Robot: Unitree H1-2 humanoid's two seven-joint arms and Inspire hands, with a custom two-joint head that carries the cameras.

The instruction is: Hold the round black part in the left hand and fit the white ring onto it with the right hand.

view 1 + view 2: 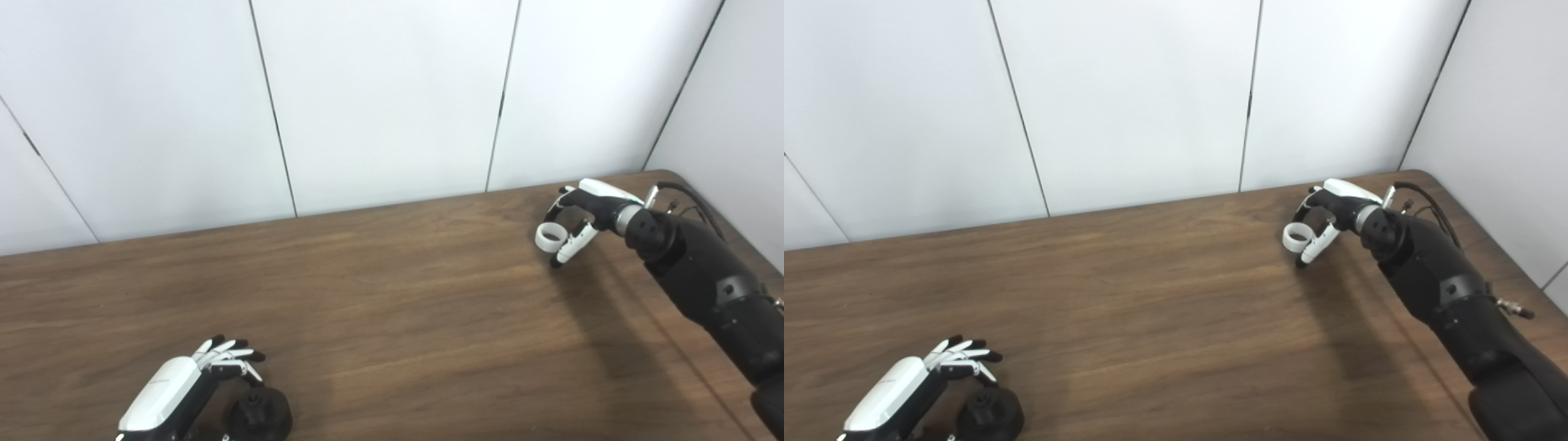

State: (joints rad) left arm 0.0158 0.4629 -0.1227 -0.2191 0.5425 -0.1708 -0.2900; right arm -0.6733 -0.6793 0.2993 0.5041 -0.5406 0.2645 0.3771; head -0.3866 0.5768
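Right hand point(582, 215) pinches the white ring point(549, 237) lightly, so I could drop it; left hand point(184, 386), fingers spread, isn't holding the black part point(262, 414).

A dark brown wooden table point(392, 294) with visible grain running left to right fills the lower half of the view. Its far edge meets a plain white wall point(380, 98) made of large flat panels, divided by thin dark seams point(272, 110) that lean slightly. At the right, a second white wall point(735, 104) turns toward the viewer, forming a corner where the rounded far right corner of the table sits. The light is soft and even, and a faint shadow point(588, 306) lies on the wood toward the right side.
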